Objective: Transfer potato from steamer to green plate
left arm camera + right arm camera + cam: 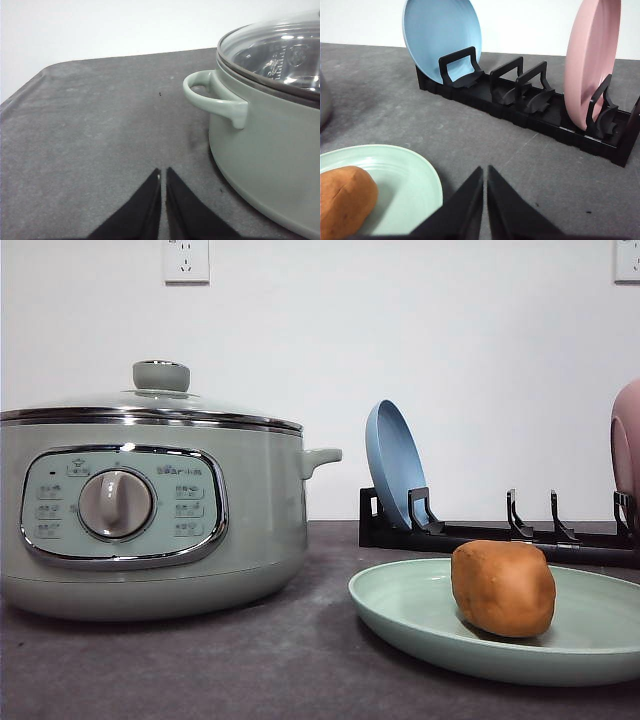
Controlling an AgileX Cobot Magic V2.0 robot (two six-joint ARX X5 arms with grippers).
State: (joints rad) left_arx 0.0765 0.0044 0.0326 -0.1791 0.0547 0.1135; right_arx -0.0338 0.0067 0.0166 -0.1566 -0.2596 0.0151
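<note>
Front view: one potato (503, 588), three plates.

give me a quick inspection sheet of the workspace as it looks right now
surface: dark grey table, matte, a few small specks
job's things: potato lies on the green plate; steamer has its glass lid on
clutter: black rack holds a blue plate and a pink plate upright, middle slots free
grippers: left gripper shut, empty, beside the steamer's handle; right gripper shut, empty, beside the green plate
cables: nothing seen
surroundings: white wall, wall sockets
</note>
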